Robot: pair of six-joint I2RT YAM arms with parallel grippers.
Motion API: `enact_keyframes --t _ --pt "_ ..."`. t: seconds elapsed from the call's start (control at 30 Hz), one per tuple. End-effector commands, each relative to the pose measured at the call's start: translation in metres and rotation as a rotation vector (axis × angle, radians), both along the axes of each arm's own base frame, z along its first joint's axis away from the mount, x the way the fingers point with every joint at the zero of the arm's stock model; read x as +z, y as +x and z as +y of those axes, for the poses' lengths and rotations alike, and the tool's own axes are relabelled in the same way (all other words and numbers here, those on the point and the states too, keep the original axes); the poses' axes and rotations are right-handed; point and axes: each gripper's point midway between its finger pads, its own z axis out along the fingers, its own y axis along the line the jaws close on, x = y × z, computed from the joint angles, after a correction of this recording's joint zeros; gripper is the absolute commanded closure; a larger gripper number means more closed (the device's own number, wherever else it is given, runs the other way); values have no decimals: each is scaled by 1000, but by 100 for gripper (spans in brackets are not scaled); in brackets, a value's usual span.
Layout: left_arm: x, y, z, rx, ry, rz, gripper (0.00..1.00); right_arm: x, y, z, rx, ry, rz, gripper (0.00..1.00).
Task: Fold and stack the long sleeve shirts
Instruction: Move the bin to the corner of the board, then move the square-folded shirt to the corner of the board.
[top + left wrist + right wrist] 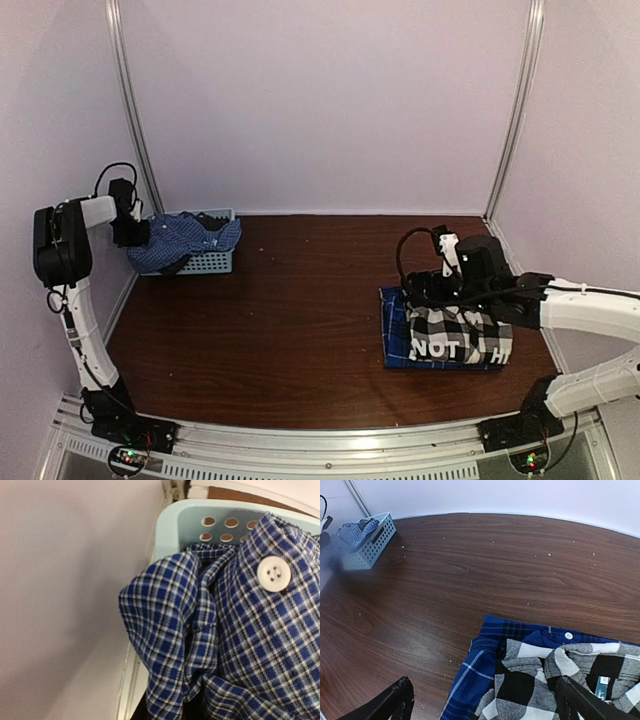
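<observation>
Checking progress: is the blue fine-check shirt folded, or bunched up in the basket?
Bunched: the blue fine-check shirt lies crumpled in and over the basket, its cloth in loose creases.

Reading "NOT" in white capitals along the near edge of the folded black-and-white plaid shirt, seen from above. Showing two more white letters further right, seemingly "HI", partly lost in a fold. Carrying a small teal tag at the collar, its print too small to read.
</observation>
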Motion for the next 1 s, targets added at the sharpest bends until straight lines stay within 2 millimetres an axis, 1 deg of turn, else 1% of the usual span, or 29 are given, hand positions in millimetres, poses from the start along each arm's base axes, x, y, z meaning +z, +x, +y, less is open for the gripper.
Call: enact_keyframes --t 0.0,0.13,0.23,0.27,0.33,0.37,0.4,0.47,0.53,0.6,0.67,0.7,0.77,0.8,0.83,0.97 --pt "-20 -11 47 30 73 93 93 -19 -6 29 87 47 68 0" --pt "-36 3 54 28 83 115 89 -30 -13 62 143 4 109 0" --pt "-42 7 62 37 113 136 83 -43 -16 87 178 -27 145 0" --pt "-43 7 66 47 122 145 79 -48 -18 96 190 -35 158 0" --pt "-40 8 72 66 123 138 73 -60 -19 110 201 -36 196 1" --pt "-37 9 75 77 118 129 70 -68 -19 114 198 -39 219 1" --pt "-31 11 77 87 118 117 66 -77 -18 117 190 -42 241 2" --pt "-17 15 81 105 121 89 54 -93 -17 117 165 -55 279 3" --pt "-5 18 82 117 121 60 41 -110 -16 113 130 -80 319 3" --pt "6 20 82 126 119 39 32 -122 -16 107 96 -107 346 2" --pt "20 21 82 128 120 13 22 -133 -16 96 58 -134 372 2" --pt "26 21 82 128 120 4 20 -137 -16 90 39 -142 383 2" --pt "45 21 81 159 103 -41 17 -145 -17 73 -2 -158 403 2" --pt "57 21 78 153 92 -66 16 -145 -16 66 -21 -155 403 1" --pt "67 21 75 150 77 -91 16 -149 -18 54 -45 -161 413 1" --pt "113 18 61 137 55 -184 15 -151 -17 12 -138 -162 417 1"
